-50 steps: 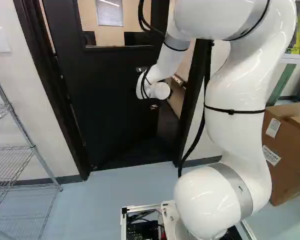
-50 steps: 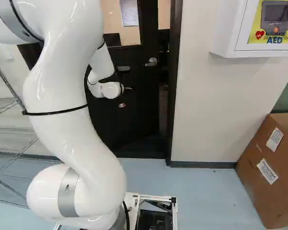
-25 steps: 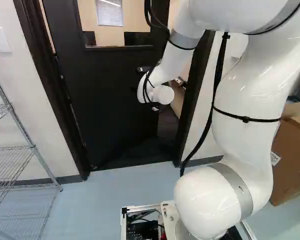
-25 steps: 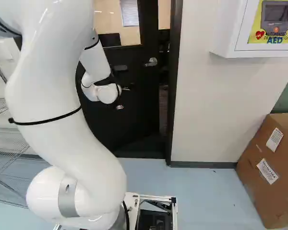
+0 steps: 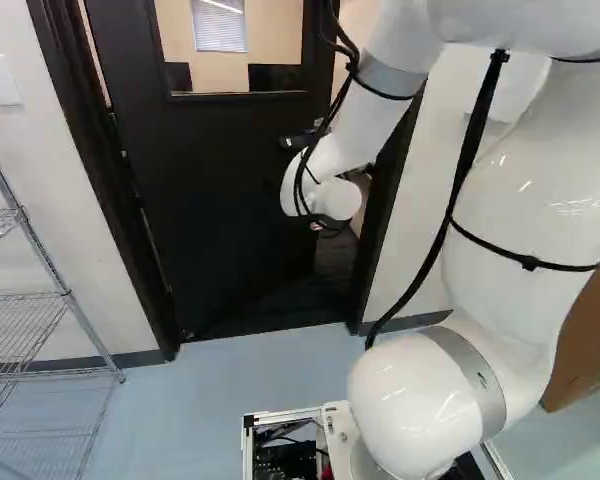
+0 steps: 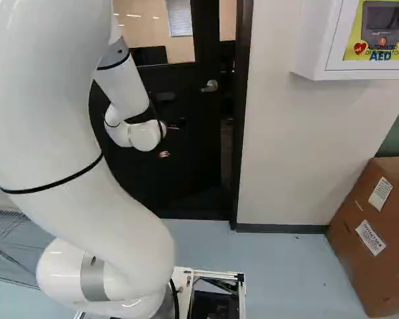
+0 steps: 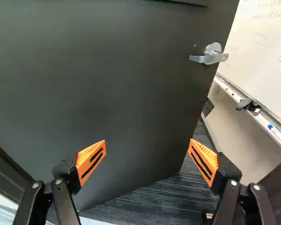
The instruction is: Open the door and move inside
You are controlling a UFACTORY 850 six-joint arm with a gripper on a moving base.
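Observation:
The gripper (image 6: 174, 124) is mostly hidden behind the white wrist in the right base view, in front of the black door (image 6: 189, 156). In the wrist view the gripper (image 7: 147, 152) stands wide open, nothing between its orange pads. The door (image 7: 117, 93) stands partly open, swung away from me, its face ahead of the fingers. Its silver lever handle (image 7: 210, 55) lies farther ahead, near the door's free edge, untouched. An opening with dark striped floor (image 7: 164, 201) shows past that edge. In the left base view the door (image 5: 215, 200) is hinged at its left.
The door frame (image 6: 238, 133) bounds the opening. Beyond are a whiteboard (image 7: 267, 47) and its marker tray (image 7: 253, 112). A wire shelf (image 5: 40, 295) stands left of the door; a wall cabinet (image 6: 312, 46) and cardboard box (image 6: 372, 232) are at the right.
The arm has drawn back and a little up, its wrist shifting right in the left base view and left in the right one. Base and door have not visibly moved.

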